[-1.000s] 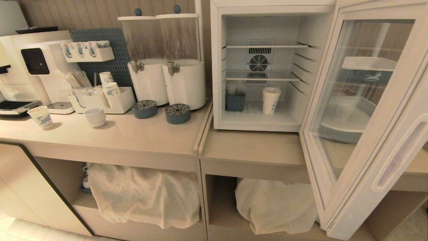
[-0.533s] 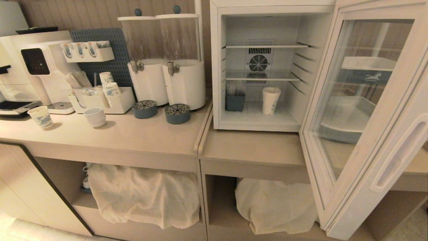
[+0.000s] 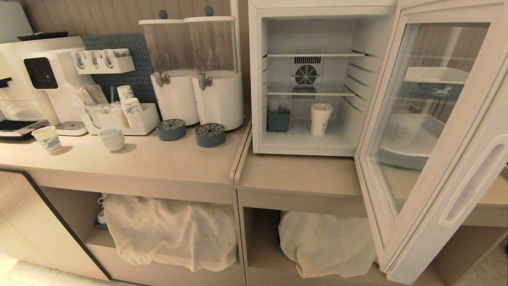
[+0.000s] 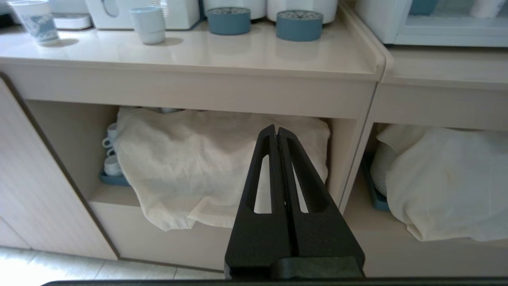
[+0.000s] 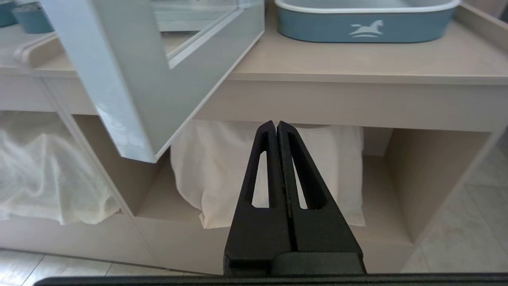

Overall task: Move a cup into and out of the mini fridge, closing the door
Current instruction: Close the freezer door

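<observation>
Cup [image 3: 320, 119] upright on fridge [image 3: 303, 79] floor, at 3 o'clock of a blue bin [image 3: 278, 120]. Door [image 3: 440, 131] swung wide open. Left gripper [image 4: 277, 133] and right gripper [image 5: 276, 126] pressed together, empty, low before the cabinet shelves.

The head view looks down from above on the surface [image 3: 166, 159] and the open mini fridge [image 3: 305, 79]. Each wrist view sits low behind its closed jaws, facing the cloth-covered shelves beyond them; the left shares the surface edge [image 4: 190, 67], the right shares the door [image 5: 131, 79] above its jaws
</observation>
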`<state>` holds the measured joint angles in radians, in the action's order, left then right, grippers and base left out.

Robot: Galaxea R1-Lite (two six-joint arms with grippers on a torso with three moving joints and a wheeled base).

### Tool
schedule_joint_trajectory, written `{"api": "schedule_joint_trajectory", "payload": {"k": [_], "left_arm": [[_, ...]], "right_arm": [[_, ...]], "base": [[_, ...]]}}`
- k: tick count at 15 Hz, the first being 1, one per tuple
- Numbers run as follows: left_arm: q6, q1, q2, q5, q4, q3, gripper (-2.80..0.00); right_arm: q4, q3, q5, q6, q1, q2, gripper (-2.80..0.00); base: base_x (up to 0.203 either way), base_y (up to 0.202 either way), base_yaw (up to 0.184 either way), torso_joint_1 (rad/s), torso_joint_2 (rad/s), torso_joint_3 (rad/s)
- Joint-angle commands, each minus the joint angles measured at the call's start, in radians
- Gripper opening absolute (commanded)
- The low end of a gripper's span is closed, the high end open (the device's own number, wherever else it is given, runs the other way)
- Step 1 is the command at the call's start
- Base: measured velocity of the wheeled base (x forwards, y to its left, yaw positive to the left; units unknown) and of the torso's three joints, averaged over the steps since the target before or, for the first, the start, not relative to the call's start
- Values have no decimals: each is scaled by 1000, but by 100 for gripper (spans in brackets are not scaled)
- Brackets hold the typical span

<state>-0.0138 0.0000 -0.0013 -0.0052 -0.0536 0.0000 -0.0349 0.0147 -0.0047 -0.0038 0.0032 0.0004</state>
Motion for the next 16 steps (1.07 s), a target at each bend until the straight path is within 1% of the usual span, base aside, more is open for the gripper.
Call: {"api": "schedule_joint_trajectory", "payload": {"k": [1,8,14,16], "left_arm": [[0,0,1,-1,0,17,-280],[0,0,1,-1,0,17,-280],[0,0,1,1,0,17,-280],[0,0,1,-1,0,17,-280]], "right_arm": [[0,1,0,-1,0,0,-280],[0,1,0,1,0,0,-280],[0,1,0,-1,0,0,-280],[0,1,0,1,0,0,-280]], "base": [[0,0,0,0,0,0],[0,0,0,0,0,0],[3,5,-102,1,4,-1],[0,0,0,0,0,0]]}}
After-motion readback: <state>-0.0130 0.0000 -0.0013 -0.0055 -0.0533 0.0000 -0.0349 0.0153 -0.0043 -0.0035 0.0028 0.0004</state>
